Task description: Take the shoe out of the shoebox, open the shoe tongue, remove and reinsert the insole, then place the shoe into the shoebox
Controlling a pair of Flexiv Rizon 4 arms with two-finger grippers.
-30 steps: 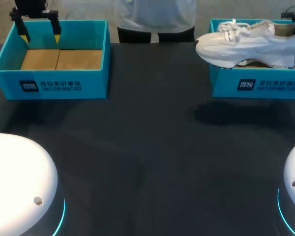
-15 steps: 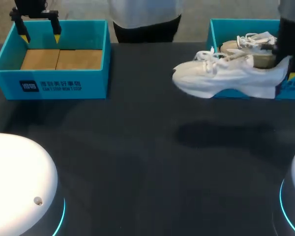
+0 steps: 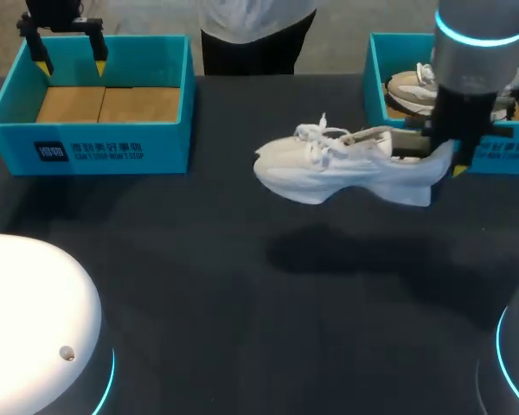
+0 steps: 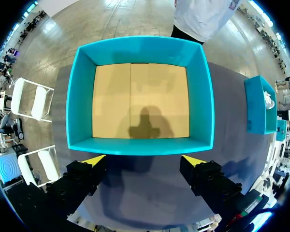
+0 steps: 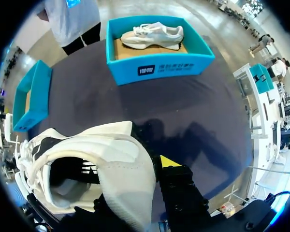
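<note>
The shoe (image 3: 329, 171) looks like soft white cloth with string laces and a smooth sole. The shoebox (image 3: 503, 160) looks like smooth blue card. The other box (image 3: 95, 151) has plain brown card inside. The worktop (image 3: 199, 285) is dark and matt.

Left gripper (image 3: 69, 64) hangs with fingers spread wide; right gripper (image 3: 444, 161), over the table's right side, pinches the shoe (image 3: 329, 169) by its heel.

The right arm (image 3: 471, 60) hid part of the grey-and-white shoe (image 3: 406, 86) in the teal cardboard shoebox (image 3: 510, 160), and the white lace-up shoe (image 5: 111, 159) covered one fingertip of the right claw (image 5: 135, 179).
</note>
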